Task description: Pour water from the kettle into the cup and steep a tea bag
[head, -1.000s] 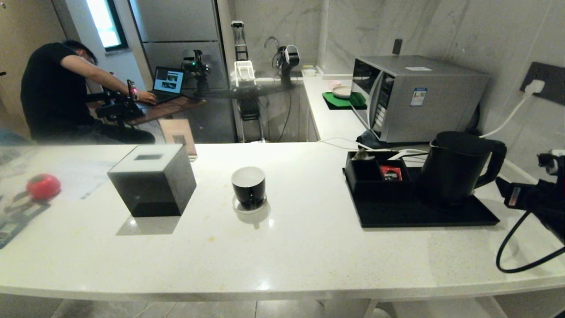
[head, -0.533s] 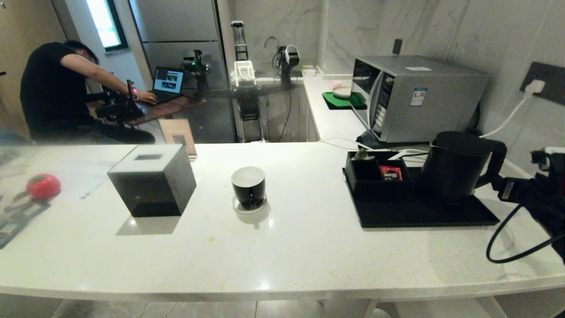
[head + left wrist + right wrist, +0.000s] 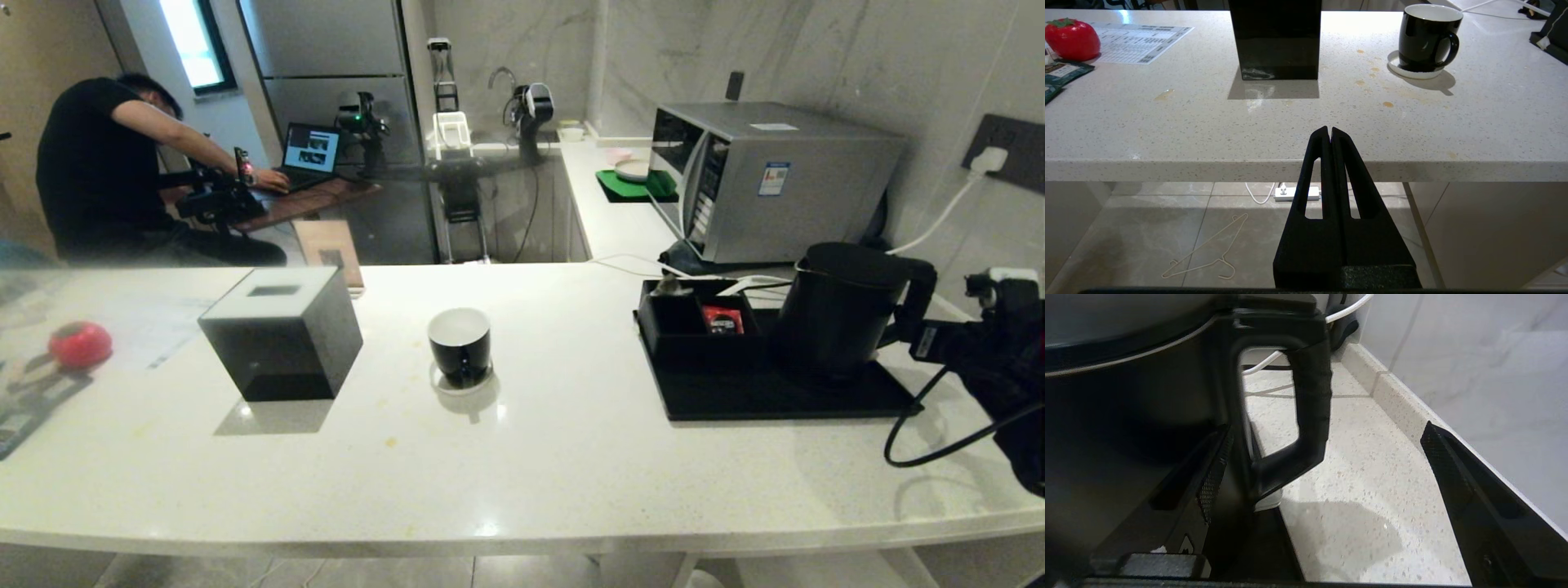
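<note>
Right gripper point(image 3: 1323, 457) wide open, fingers straddling kettle point(image 3: 841, 314) handle point(image 3: 1310, 404), gripping nothing; left gripper point(image 3: 1329, 132) closed, empty, parked above and just off the countertop point(image 3: 1306, 122) edge.

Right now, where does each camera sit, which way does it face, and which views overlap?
Head view: high, looking down across the counter at cup and kettle; right pincer at the kettle's handle.
Left wrist view: just off the counter edge, a little above the top, facing the cup; left pincer shut.
Right wrist view: behind the kettle handle; right pincer open around it.
Shared: head and left wrist show the cup; head and right wrist the kettle.
</note>
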{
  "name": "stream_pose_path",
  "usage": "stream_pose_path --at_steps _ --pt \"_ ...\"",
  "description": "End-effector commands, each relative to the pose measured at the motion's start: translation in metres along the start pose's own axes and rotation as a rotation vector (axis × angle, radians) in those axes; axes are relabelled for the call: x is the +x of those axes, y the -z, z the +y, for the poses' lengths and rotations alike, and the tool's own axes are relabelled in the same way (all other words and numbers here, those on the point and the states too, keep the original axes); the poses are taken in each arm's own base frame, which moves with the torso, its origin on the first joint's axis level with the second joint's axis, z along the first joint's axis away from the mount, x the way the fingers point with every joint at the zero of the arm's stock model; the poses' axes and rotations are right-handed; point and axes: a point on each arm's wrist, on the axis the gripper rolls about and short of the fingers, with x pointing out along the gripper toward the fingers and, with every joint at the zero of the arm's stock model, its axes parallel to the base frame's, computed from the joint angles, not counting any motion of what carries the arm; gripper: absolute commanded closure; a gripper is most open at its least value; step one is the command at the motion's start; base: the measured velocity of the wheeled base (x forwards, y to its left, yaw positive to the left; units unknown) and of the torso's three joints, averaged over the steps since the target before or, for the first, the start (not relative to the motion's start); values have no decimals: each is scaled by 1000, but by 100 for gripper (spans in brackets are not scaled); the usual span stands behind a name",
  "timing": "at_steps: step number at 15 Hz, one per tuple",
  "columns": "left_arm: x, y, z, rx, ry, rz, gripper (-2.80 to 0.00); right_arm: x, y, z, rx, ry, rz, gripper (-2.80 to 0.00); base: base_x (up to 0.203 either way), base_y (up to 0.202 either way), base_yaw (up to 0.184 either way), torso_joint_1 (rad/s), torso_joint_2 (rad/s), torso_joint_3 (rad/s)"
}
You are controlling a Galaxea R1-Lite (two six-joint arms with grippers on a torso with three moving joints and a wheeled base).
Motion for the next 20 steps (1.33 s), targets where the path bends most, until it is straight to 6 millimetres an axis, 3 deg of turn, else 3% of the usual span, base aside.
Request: stream_pose_path --at_steps 1,20 --pt "0 0 0 -1 -1 -1 0 9 4 1 0 3 -8 -280 0 0 0 0 0 0" --pt "0 0 0 -1 -1 0 0 65 11 -6 22 73 -103 -280 0 0 0 0 0 0"
